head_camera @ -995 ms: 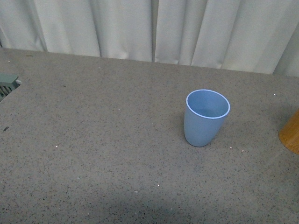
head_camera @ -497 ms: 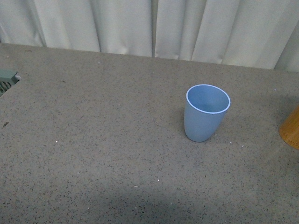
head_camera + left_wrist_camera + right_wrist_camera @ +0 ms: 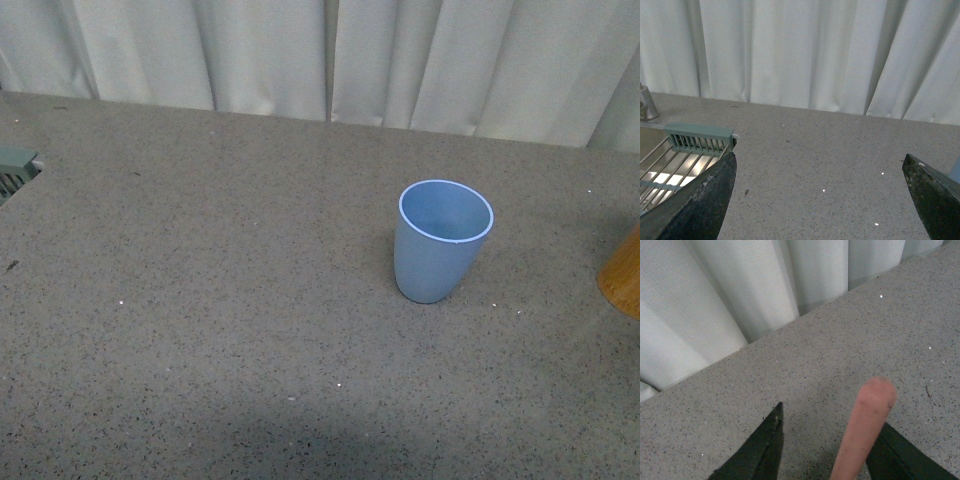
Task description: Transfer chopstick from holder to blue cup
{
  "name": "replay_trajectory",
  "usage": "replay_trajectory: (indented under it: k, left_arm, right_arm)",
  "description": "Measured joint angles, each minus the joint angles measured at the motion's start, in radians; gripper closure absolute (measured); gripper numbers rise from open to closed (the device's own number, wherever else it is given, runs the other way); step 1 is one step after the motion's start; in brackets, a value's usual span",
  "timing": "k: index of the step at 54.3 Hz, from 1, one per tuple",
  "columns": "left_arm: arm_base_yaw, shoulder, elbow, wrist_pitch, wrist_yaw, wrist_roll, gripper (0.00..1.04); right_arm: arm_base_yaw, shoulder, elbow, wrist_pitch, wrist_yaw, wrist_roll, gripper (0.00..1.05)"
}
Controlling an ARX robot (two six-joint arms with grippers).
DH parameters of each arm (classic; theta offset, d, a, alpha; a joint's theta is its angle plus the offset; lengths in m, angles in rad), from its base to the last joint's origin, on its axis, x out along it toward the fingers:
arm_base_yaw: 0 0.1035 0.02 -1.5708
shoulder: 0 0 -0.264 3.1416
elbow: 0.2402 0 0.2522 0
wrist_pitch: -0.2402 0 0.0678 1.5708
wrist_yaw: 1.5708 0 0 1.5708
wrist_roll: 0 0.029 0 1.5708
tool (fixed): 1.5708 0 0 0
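At the right edge of the table, a tan, wood-coloured object is cut off by the frame. It is judged to be the holder, but too little of it shows to confirm this. The blue cup stands upright and empty, right of centre, well apart from that object and nearer the far edge than the near one. A grey-green rack sits at the left edge.

The chopstick appears only in the right wrist view. It is a pale orange-pink rod standing between the fingers of the right gripper. The jaws are parted. The rod lies close against one finger, and bare table shows between it and the other, so no pinch is evident. The left gripper is spread wide over bare table, holding nothing.

Orientation: the long axis runs along the line of the fingers. The blunt rounded end leads outward towards the curtain at the far edge. The other end is out of frame, and its tilt to the table cannot be told.

Handling, as judged: light, stiff and smooth. It is likely to pivot or slip in a slack pinch. Grip should be taken squarely across the shaft, a little back from the blunt end. The cup looks light and could tip if struck on the rim.
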Motion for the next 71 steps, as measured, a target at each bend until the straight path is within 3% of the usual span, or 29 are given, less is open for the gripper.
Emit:
replay_trajectory:
  k: [5,13,38,52,71]
  left_arm:
    - [0.000,0.000,0.000,0.000,0.000,0.000,0.07]
    - [0.000,0.000,0.000,0.000,0.000,0.000,0.07]
    - [0.000,0.000,0.000,0.000,0.000,0.000,0.07]
    - [0.000,0.000,0.000,0.000,0.000,0.000,0.07]
    - [0.000,0.000,0.000,0.000,0.000,0.000,0.07]
  right_arm:
    - [0.000,0.000,0.003,0.000,-0.001,-0.001,0.81]
    - [0.005,0.000,0.005,0.004,-0.010,-0.002,1.04]
    - [0.025,-0.096,-0.066,0.045,-0.039,0.015,1.03]
    - [-0.023,-0.287,-0.156,0.082,-0.038,0.016,1.03]
    - [-0.098,-0.518,-0.178,0.011,-0.090,0.081,1.03]
